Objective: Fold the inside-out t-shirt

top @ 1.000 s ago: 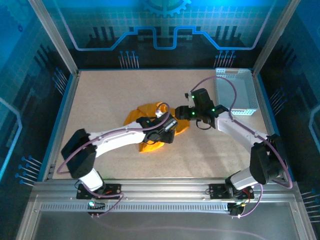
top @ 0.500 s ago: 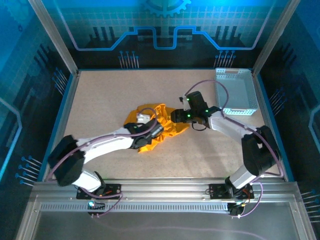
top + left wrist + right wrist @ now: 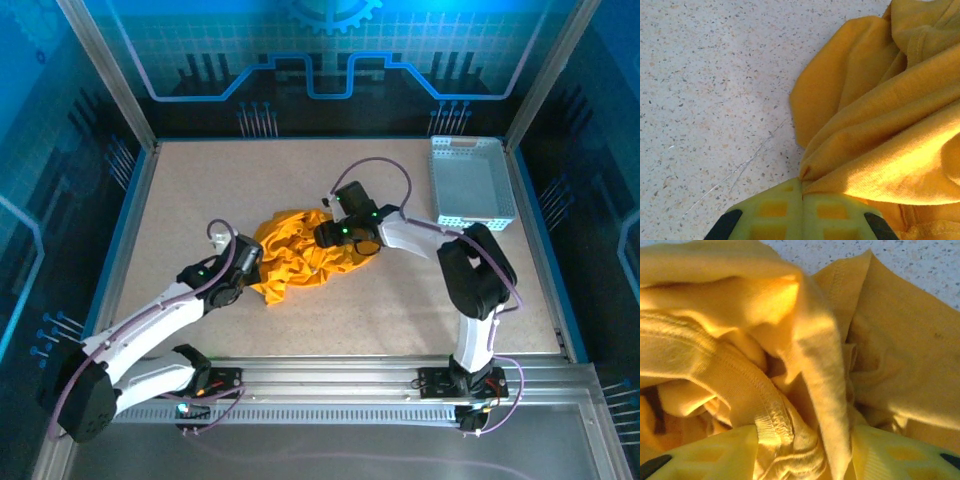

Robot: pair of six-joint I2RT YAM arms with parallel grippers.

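The inside-out t-shirt (image 3: 298, 258) lies crumpled in an orange-yellow heap at the middle of the table. My left gripper (image 3: 256, 272) is at the heap's left edge, shut on a pinched fold of the t-shirt (image 3: 875, 125), its yellow fingertips (image 3: 775, 210) pressed together well above the speckled tabletop. My right gripper (image 3: 326, 234) is down in the heap's upper right part. Its jaws stand apart with a bunch of ribbed hem and folded cloth (image 3: 790, 440) filling the gap between the yellow fingers (image 3: 715, 455).
A pale perforated plastic basket (image 3: 470, 186) stands at the table's back right corner. Bare speckled tabletop (image 3: 200, 190) surrounds the heap, bounded by a blue rim and metal frame posts.
The left arm has pulled back to the left and its gripper has shut on the shirt's left edge. The right gripper has moved left into the heap, its jaws narrowing. The shirt has spread and shifted.
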